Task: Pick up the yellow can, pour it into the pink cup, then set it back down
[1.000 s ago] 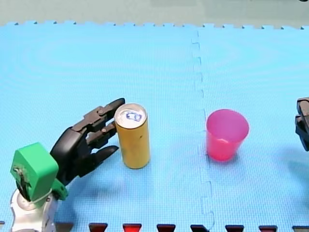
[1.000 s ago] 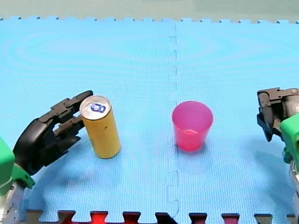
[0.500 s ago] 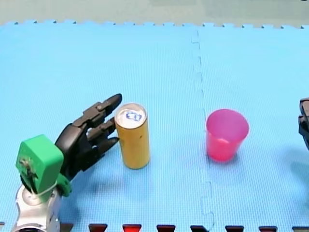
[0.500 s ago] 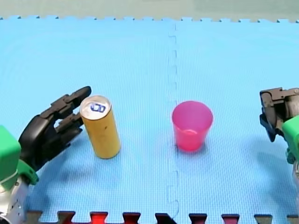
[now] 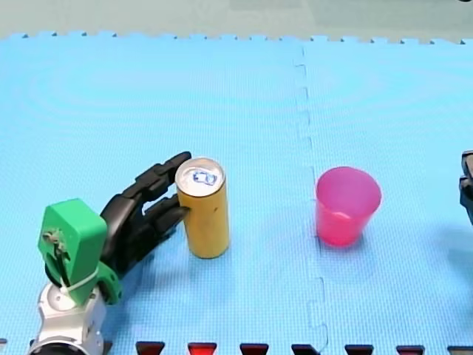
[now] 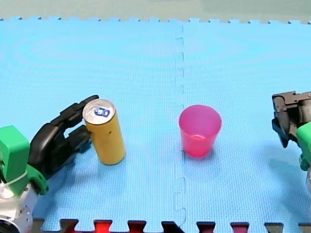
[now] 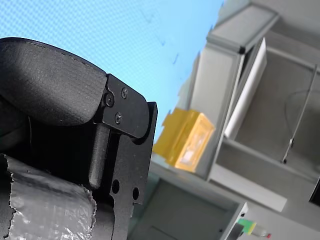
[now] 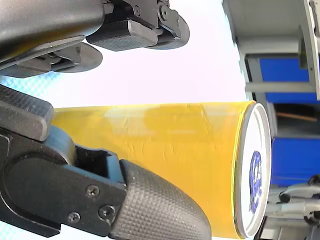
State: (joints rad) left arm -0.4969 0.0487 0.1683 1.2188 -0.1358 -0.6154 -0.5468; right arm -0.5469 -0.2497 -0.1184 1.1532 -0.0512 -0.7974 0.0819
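Note:
A yellow can (image 5: 205,218) stands upright on the blue foam mat (image 5: 222,96), left of centre, silver top up. My left hand (image 5: 171,188) comes in from the lower left and cups the can's left side. Its upper fingers (image 6: 80,107) reach behind the top rim and its thumb (image 6: 80,143) lies against the lower side. In the second wrist view the can (image 8: 150,150) lies between the thumb pad (image 8: 160,210) and the fingers (image 8: 140,25), with a gap on the fingers' side. The pink cup (image 5: 347,205) stands upright to the can's right. My right hand (image 6: 290,116) hangs at the right edge, holding nothing.
A jigsaw seam (image 5: 307,148) runs front to back through the mat, just left of the cup. Red and dark tabs (image 5: 203,347) line the mat's front edge. In the first wrist view a grey shelf unit with a yellow box (image 7: 184,137) stands beyond the mat.
My left hand has slid right toward the can and its fingers are spread as wide as before. The right hand has drifted slightly to the right. Can and cup have not moved.

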